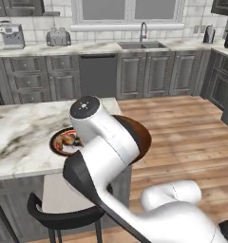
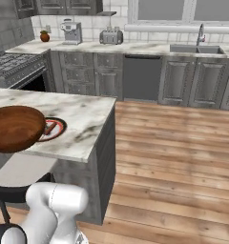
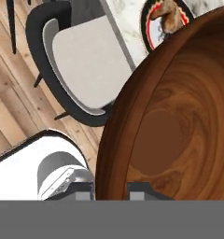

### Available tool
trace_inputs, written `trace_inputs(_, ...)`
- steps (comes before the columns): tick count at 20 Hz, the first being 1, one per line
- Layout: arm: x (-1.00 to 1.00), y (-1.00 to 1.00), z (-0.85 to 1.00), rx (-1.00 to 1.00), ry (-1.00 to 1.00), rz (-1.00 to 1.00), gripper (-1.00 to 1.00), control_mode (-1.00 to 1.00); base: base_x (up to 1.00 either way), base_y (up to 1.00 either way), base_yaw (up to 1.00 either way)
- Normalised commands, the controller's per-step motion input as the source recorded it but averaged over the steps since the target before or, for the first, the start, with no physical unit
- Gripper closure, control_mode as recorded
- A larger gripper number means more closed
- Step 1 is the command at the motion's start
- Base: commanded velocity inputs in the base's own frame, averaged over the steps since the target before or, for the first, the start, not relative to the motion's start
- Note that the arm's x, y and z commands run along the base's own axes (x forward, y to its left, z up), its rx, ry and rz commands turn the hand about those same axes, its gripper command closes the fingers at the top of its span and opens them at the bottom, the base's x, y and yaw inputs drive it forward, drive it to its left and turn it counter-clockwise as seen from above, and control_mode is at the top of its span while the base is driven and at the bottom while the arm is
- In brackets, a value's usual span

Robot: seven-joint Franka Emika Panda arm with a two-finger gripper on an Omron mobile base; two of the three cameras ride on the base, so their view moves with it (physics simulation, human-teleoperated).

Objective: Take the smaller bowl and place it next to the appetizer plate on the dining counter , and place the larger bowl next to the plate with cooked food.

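The larger bowl, deep and reddish-brown, has its rim between my gripper's two fingertips, so the gripper is shut on it. From the right base view the larger bowl hangs over the front edge of the dining counter and partly covers the plate with cooked food. In the left base view my arm hides most of the larger bowl, and the plate with cooked food lies just left of it on the dining counter. The plate with cooked food sits beyond the bowl's far rim. Whether the bowl touches the counter I cannot tell.
A dark stool with a pale seat stands under the counter edge below the bowl, seen also as the stool. Wooden floor stretches to the right. Wall cabinets with a sink, a toaster and a coffee machine line the back.
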Motion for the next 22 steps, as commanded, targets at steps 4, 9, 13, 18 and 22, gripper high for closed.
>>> trace_inputs(4, 0.46, 1.00, -0.43, -0.09, 0.02, 0.45, 1.00, -1.00, 0.00, 0.00, 0.00)
trace_inputs(9, 0.54, 0.91, -0.43, -0.05, 0.00, 0.51, 1.00, -1.00, 0.00, 0.00, 0.00)
trace_inputs(13, 0.87, 0.58, -0.23, -0.01, 0.00, 0.36, 1.00, -1.00, 0.00, 0.00, 0.00)
trace_inputs(18, 0.84, 0.29, -0.05, 0.00, 0.00, 0.16, 1.00, -1.00, 0.00, 0.00, 0.00)
trace_inputs(22, 0.58, 0.26, -0.17, 0.00, 0.05, 0.07, 1.00, -1.00, 0.00, 0.00, 0.00)
